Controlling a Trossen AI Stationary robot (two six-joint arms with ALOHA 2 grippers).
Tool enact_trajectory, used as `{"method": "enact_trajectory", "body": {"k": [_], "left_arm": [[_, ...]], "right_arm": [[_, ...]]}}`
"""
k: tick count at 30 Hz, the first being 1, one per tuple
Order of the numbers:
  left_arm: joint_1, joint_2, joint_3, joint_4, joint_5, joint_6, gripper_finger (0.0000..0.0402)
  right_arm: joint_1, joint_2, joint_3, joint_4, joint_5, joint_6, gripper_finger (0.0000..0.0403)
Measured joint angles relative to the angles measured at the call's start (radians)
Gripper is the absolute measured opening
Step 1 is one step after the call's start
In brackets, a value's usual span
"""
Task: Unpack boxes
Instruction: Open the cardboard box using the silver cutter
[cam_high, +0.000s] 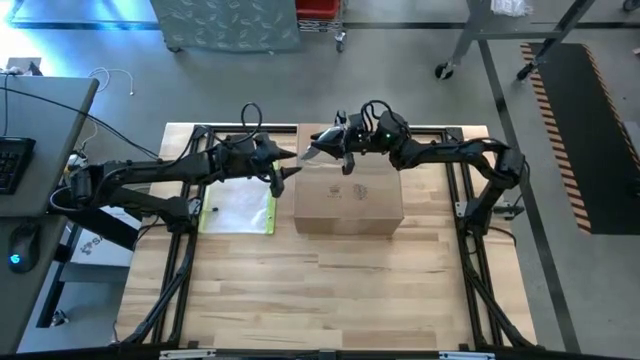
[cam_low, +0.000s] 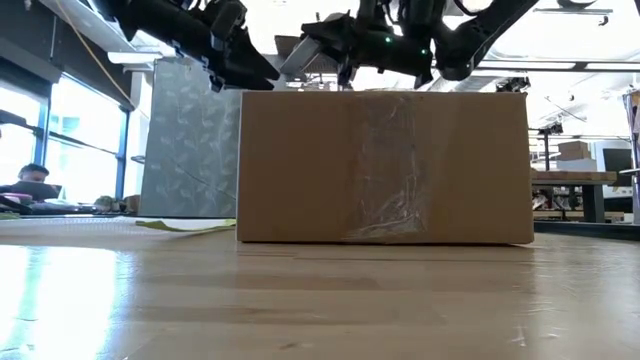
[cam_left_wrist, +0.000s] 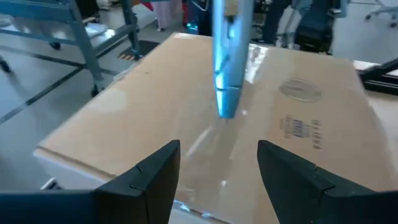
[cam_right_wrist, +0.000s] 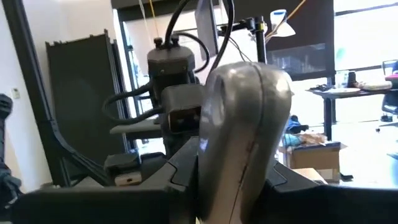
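Closest in, bare worktop (cam_high: 330, 290), nothing on it to brace against. Next, the carton (cam_high: 348, 205), flat at mid-worktop, flaps closed under clear tape (cam_low: 385, 170). Just beside its left wall, a flat clear sleeve (cam_high: 237, 210) with a yellow edge.

Over the carton's far left edge, the left claw (cam_high: 285, 172), fingers half open, empty, touching nothing. Beyond it, above the carton's far edge, the right claw (cam_high: 348, 148), clamped tight on a grey-handled tool (cam_high: 320, 150) with its narrow tip pointed sideways toward the left claw. Cannot tell whether the tip touches the tape.

Risks, as judgement only:
- Unheld carton: a drag along the seam likely to shove or turn it instead of parting the tape, possibly onto the sleeve.
- Glossy tape: easy skating of the tip off the seam.
- Handle held by two fingers only: possible twisting in the grip under side load.
- Tip in line with the gap of the left claw: collision if either arm moves along that line.
- Too steep or deep a press: damage to unseen contents.
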Motion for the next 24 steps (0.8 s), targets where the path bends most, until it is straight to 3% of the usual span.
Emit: {"method": "enact_trajectory", "body": {"k": [7, 13, 19, 24], "left_arm": [[0.016, 0.0, 0.0, 0.018, 0.025, 0.005, 0.0197], [0.023, 0.0, 0.0, 0.042, 0.045, 0.05, 0.0197], [0.036, 0.028, 0.0, 0.046, 0.092, 0.187, 0.02], [0.091, 0.106, -0.001, 0.064, 0.24, 0.204, 0.0221]], "right_arm": [[-0.002, 0.0, 0.0, -0.004, -0.024, -0.073, 0.006], [-0.027, 0.0, 0.0, -0.004, -0.044, 0.006, 0.006], [-0.011, 0.0, 0.0, -0.02, -0.015, -0.033, 0.006], [0.011, 0.0, 0.0, -0.093, 0.038, -0.082, 0.006]]}}
